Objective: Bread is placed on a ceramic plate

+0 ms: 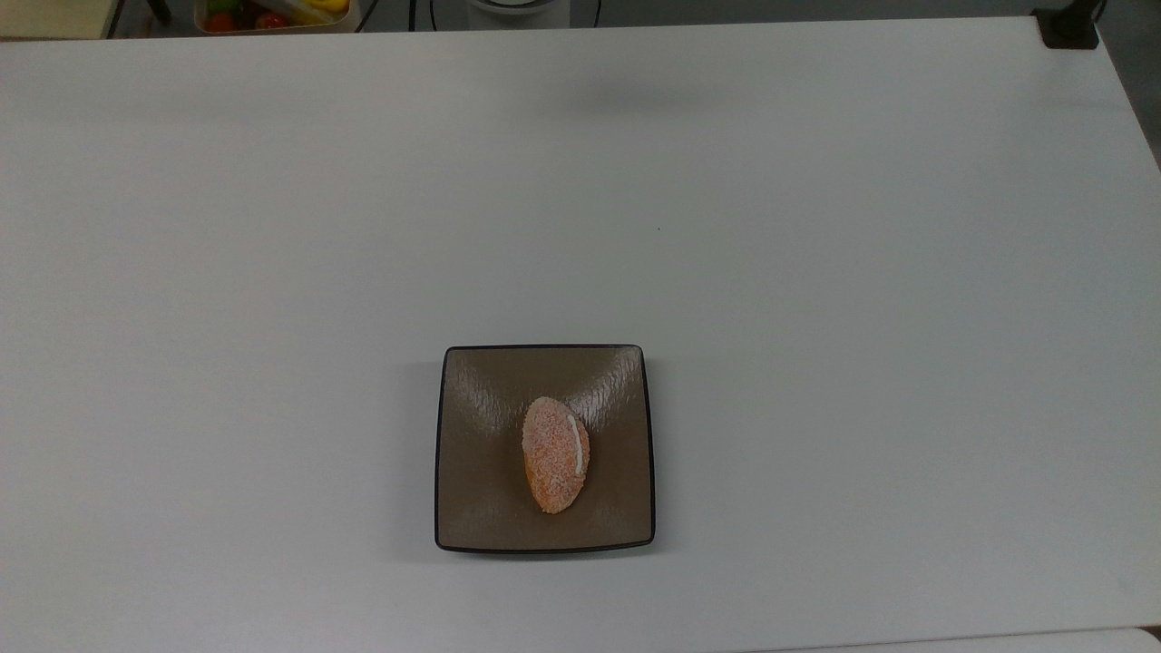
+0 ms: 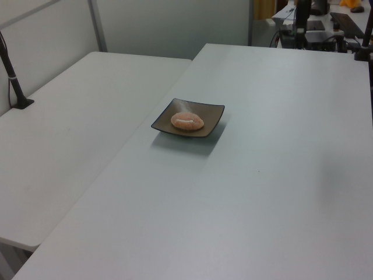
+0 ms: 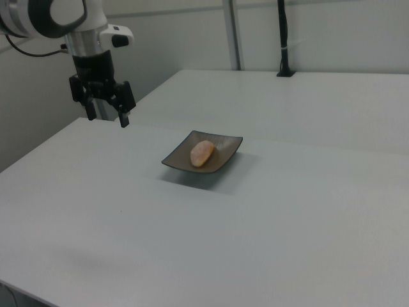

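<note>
In the top view, the plate (image 1: 544, 448) sits nearer the counter's (image 1: 816, 272) bottom edge than its top edge, roughly midway between the top view's left and right edges. The bread (image 1: 555, 454) lies on the plate, a little toward the plate's lower right, its long axis running top to bottom, clear of the rim. Bare counter stretches wide to the left, right and top of the plate, with only a narrow strip below it. A bin (image 1: 275, 14) of coloured items stands beyond the top edge, and a black mount (image 1: 1070, 25) sits at the top right corner.

In the left view, the plate (image 2: 188, 118) with the bread (image 2: 187, 121) stands near the counter's (image 2: 262, 192) left edge, where a second counter (image 2: 76, 134) adjoins. Open surface fills the near and right parts.

In the right view, the claw (image 3: 108, 114) hangs above the counter's (image 3: 192, 243) far left edge, fingers spread and empty, well apart from the plate (image 3: 203, 151). The bread (image 3: 202, 153) rests at the plate's middle. The near half of the counter is bare.
</note>
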Available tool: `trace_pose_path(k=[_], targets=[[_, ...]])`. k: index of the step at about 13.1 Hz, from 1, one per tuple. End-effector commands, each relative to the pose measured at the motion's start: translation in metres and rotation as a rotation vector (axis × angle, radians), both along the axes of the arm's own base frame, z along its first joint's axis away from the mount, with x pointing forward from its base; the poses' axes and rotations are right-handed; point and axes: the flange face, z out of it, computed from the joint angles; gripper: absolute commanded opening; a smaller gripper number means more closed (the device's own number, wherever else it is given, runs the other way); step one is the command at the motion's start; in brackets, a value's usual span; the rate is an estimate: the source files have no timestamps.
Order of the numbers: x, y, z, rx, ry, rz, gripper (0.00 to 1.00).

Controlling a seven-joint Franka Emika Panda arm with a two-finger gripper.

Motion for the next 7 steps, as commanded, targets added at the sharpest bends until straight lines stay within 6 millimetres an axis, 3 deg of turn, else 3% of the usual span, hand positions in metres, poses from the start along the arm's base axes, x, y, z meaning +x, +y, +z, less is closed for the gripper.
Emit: trace_pose_path(k=[1,7], targets=[[0.018,0.01,-0.019,0.032,-0.1,-0.086,1.0],[0.035,0.013,-0.028,0.036,-0.114,-0.118,1.0]])
